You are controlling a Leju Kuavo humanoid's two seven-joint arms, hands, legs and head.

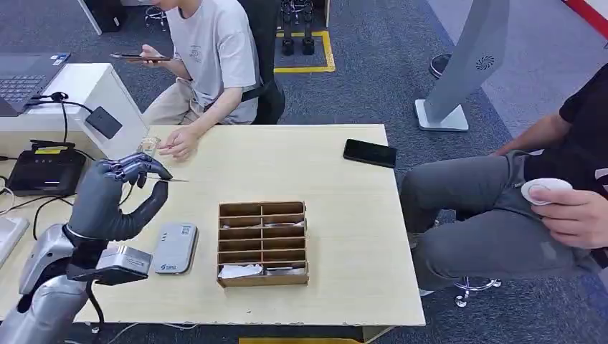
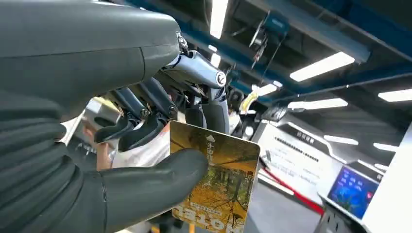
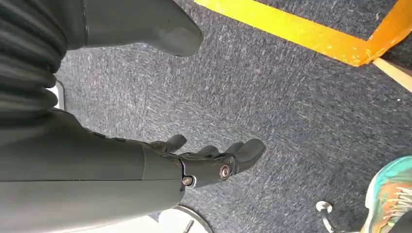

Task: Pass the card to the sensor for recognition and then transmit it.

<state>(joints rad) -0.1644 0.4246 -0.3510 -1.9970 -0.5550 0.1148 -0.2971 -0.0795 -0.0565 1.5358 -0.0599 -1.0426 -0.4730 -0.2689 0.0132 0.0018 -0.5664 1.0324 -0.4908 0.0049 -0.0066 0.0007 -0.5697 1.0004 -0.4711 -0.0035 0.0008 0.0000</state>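
Pinching the card (image 2: 218, 184) between thumb and fingers, the left robot hand (image 1: 118, 197) hovers above the near-left part of the counter (image 1: 344, 236), its fingers clamped on the card's edge; in the head view the card shows edge-on as a thin line past the fingertips. The grey sensor (image 1: 175, 248) lies flat on the counter just near and right of that hand, to the left of the wooden divider box (image 1: 262, 244).

The step in hand looks like bringing the card down over the sensor. To do it well, the card should be turned flat, its face parallel to the sensor's top, and lowered until it sits close above it, then held steady for the read. The thumb covers only part of the card, so the free end should lead. Grip must stay firm, since a thin card slips easily.

The right robot hand (image 3: 209, 162) hangs over the carpeted floor, fingers loosely apart and holding nothing.
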